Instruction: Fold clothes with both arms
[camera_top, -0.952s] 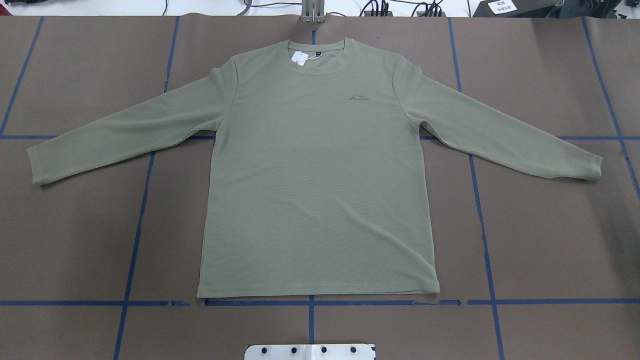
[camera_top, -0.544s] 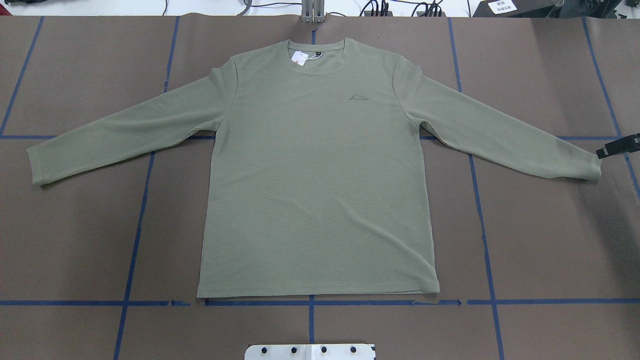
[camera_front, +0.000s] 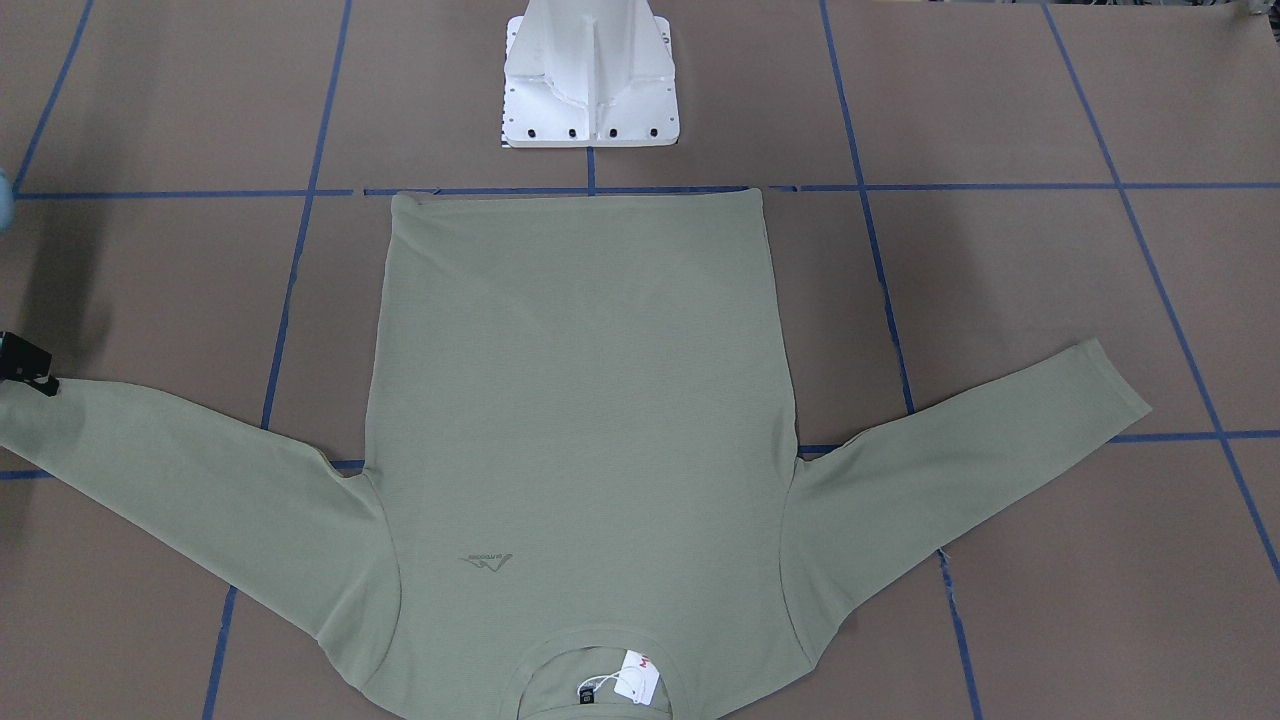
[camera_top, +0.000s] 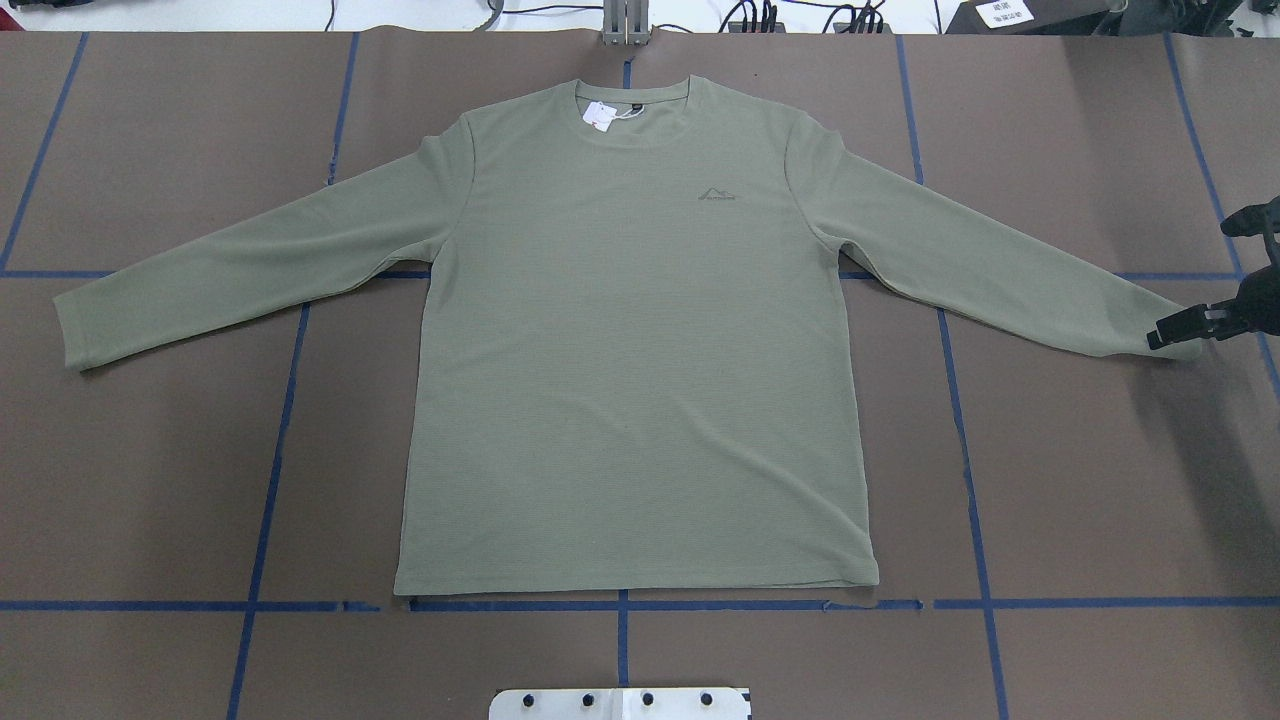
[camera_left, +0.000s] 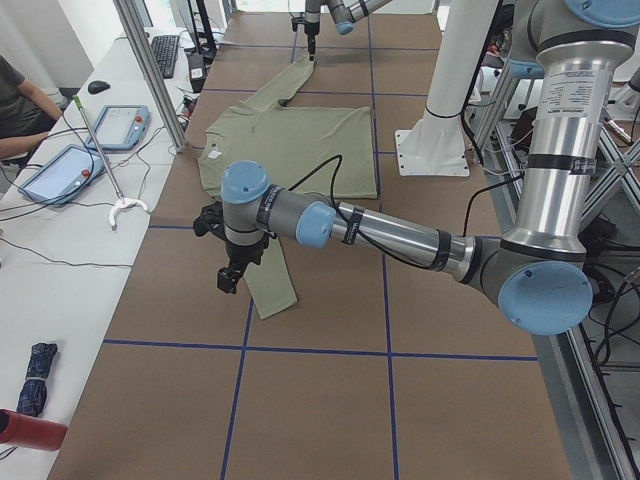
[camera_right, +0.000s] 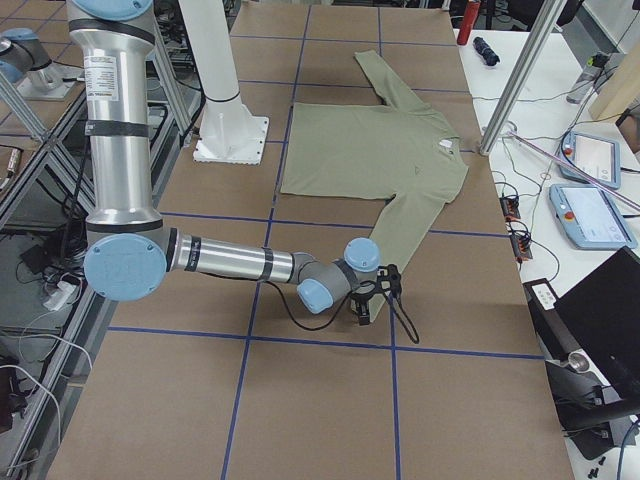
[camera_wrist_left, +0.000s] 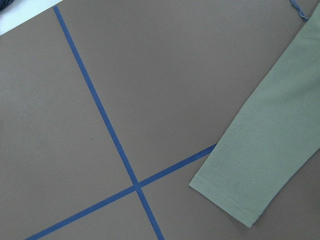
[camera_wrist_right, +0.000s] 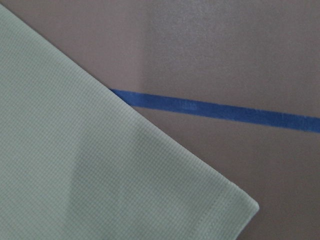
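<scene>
1. The shirt lay flat and face up in the middle of the tabletop, with its sleeves spread. Its paper tag sat at the neck, near the top of the overhead view.
2. It looked like a light, limp knit, likely to sag and drag rather than slip. The cuffs and hem corners seemed the best holds.
3. The right end effector sat at the cuff by the overhead view's right edge. I could not tell how far open it was, but it held nothing.
4. The left end effector hung near the other cuff; its opening could not be judged.
5. No container for the shirt showed.
</scene>
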